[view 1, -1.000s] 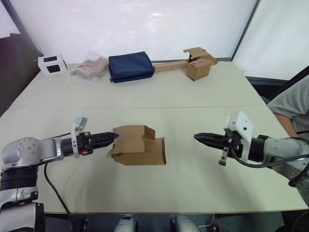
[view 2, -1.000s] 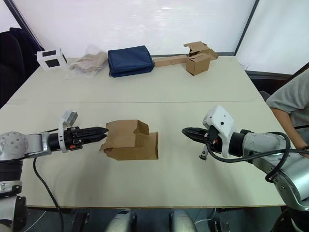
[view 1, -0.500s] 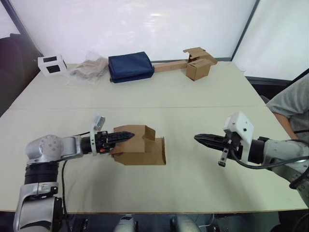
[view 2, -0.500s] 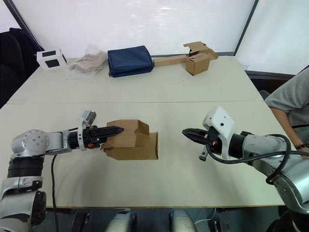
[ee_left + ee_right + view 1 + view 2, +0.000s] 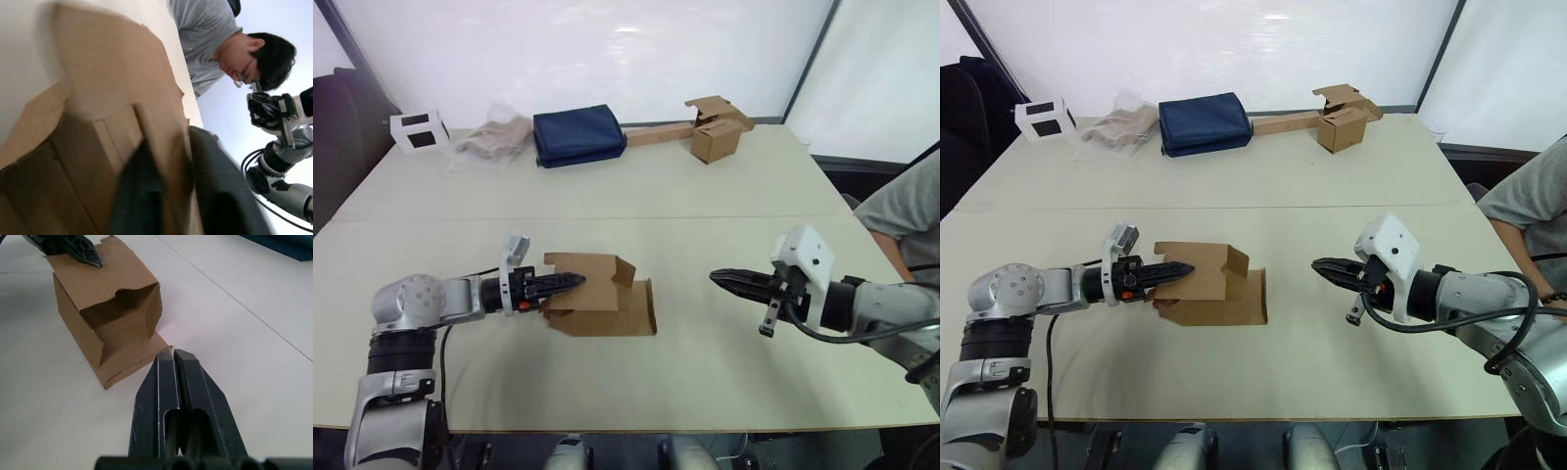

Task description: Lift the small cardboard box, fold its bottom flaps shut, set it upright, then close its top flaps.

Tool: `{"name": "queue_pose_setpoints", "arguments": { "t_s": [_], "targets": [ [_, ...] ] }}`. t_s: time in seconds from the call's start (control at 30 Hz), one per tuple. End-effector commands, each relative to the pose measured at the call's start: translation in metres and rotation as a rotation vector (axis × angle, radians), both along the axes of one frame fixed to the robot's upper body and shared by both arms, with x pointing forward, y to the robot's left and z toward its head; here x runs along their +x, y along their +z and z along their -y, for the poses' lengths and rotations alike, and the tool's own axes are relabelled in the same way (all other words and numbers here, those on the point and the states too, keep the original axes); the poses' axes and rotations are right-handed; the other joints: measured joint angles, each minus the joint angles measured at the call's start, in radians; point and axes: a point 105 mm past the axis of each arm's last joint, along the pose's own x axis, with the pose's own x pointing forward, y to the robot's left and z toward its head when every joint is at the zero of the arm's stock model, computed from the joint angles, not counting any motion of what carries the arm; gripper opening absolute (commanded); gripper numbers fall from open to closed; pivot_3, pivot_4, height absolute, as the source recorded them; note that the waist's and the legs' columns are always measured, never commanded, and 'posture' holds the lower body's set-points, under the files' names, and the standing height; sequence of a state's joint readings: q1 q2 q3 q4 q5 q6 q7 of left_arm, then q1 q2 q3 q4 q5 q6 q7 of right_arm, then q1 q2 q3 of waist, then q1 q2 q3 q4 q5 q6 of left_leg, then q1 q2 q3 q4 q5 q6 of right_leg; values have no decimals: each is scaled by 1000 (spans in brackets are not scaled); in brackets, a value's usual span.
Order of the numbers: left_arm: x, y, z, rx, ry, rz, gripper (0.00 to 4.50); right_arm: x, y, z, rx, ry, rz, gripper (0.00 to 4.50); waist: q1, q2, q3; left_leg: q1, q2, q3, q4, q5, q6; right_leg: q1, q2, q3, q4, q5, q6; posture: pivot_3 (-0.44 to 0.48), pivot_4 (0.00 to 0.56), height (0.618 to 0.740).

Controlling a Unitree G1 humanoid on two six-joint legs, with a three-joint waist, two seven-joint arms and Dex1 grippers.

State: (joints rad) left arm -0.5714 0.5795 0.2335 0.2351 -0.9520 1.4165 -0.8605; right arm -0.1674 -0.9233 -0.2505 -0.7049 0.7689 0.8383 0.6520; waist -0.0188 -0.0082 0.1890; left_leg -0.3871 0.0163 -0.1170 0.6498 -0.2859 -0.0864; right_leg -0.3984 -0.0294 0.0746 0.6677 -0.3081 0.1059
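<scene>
While lying on its side near the middle of the pale rectangular table (image 5: 724,186), the small plain brown cardboard box (image 5: 602,305) opens toward the right, flaps spread. Left end effector (image 5: 1180,270): black fingers clamped on the box's upper left wall. Right end effector (image 5: 717,278): fingers pressed together, empty, well right of box.

Bare bench (image 5: 685,352) lies between the small cardboard box (image 5: 602,296) and the right end effector (image 5: 717,277). The left end effector (image 5: 576,281) apparently pinches the box's upper wall, blocking that side.
</scene>
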Motion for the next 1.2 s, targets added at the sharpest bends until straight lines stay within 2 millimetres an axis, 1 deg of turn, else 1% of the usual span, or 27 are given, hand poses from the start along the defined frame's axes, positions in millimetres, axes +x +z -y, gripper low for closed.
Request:
{"name": "queue_pose_setpoints", "arguments": {
  "t_s": [0.03, 0.17, 0.23, 0.33, 0.37, 0.4, 0.47, 0.53, 0.57, 0.63, 0.7, 0.8, 0.87, 0.9, 0.97, 1.07, 1.2],
  "targets": [
    [-5, 25, -2, -26, -2, 74, 63, -3, 10, -3, -6, 17, 52, 0, 0, 0, 0, 0, 0, 0, 0, 0, 0, 0, 0, 0, 0, 0, 0, 0, 150, 740],
    [-12, 58, 8, -74, -38, 184, 63, -2, 10, -4, 1, 19, 55, 0, 4, 0, 0, 0, 0, 0, 0, 0, 0, 0, 0, 0, 0, 0, 0, 0, 150, 740],
    [-14, 77, 17, -79, -40, 304, 63, -1, 12, -6, 19, 20, 61, 0, 6, 0, 0, -1, 0, 0, 1, 0, 0, 0, 0, 0, 0, 0, 0, 0, 150, 740],
    [-17, 92, 26, -76, -31, 423, 63, 3, 14, -7, 39, 13, 77, 0, 4, 0, 0, -1, 0, 0, 1, 0, 0, 1, -1, 0, 0, 0, 0, 0, 150, 740],
    [-19, 98, 31, -60, -41, 483, 63, 6, 17, -8, 61, 3, 90, 0, 2, 0, 0, -1, 0, 0, 1, 0, -1, 1, -1, 0, 0, 0, 0, 0, 150, 740],
    [-19, 101, 35, -12, -37, 573, 63, 14, 22, -9, 96, -25, 119, 0, -1, 0, 0, 0, 0, 0, 1, 0, -1, 1, 0, 0, 0, 0, 0, 0, 150, 740],
    [-19, 104, 38, 41, -40, 680, 63, 26, 31, -13, 155, -68, 161, 0, -7, 0, 0, 0, 0, 0, 1, 1, -2, 0, 0, 0, 0, 0, 0, 0, 150, 740],
    [-16, 104, 36, 47, -32, 719, 63, 34, 37, -17, 201, -91, 179, 0, -6, 0, 0, 1, 0, 0, -1, 3, -6, 0, 0, 1, 0, 0, 0, 0, 150, 740],
    [-14, 103, 35, 47, -31, 731, 63, 37, 40, -20, 222, -97, 189, 0, -3, 0, 0, 1, 0, 0, -2, 5, -9, 0, 0, 1, 0, 0, 0, 0, 150, 740],
    [-11, 101, 30, 61, -39, 765, 63, 49, 48, -24, 271, -129, 210, 0, -2, 0, 0, 0, 0, 0, -2, 5, -9, -1, 0, 1, 0, 0, 0, 0, 150, 740],
    [-10, 98, 28, 70, -47, 781, 63, 59, 52, -26, 294, -167, 224, 0, -2, 0, 0, 0, 0, 0, -2, 5, -9, -1, 0, 1, 0, 0, 0, 0, 150, 740],
    [-9, 94, 25, 75, -60, 795, 63, 67, 56, -31, 321, -189, 241, 0, 2, 0, 0, -1, 0, 0, -2, 4, -8, -1, 0, 0, -1, 0, 0, 0, 150, 740],
    [-9, 92, 24, 72, -60, 798, 63, 70, 59, -36, 340, -192, 246, 0, 1, 0, 0, -1, 0, 0, -2, 2, -3, -2, 0, 0, -1, 0, 0, 0, 150, 740],
    [-9, 91, 24, 71, -60, 799, 63, 71, 59, -37, 343, -194, 247, 0, 1, 0, 0, -1, 0, 0, -2, 2, -3, -2, 0, 0, -1, 0, 0, 0, 150, 740],
    [-9, 89, 23, 69, -63, 801, 63, 70, 58, -46, 345, -168, 244, 0, -1, 0, 0, -2, 0, 0, -2, 2, -3, -3, 0, 0, 0, 0, 0, 0, 150, 740],
    [-9, 85, 22, 64, -62, 802, 63, 67, 51, -62, 325, -115, 231, 0, -4, 0, 0, -2, 0, 0, -2, 2, -3, -3, 0, 0, 0, 0, 0, 0, 150, 740],
    [-11, 82, 21, 61, -66, 802, 63, 65, 45, -72, 323, -83, 217, 0, -6, 0, 0, -2, 0, 0, -2, 2, -3, -4, 0, 0, 1, 0, 0, 0, 150, 740]
  ]
}}
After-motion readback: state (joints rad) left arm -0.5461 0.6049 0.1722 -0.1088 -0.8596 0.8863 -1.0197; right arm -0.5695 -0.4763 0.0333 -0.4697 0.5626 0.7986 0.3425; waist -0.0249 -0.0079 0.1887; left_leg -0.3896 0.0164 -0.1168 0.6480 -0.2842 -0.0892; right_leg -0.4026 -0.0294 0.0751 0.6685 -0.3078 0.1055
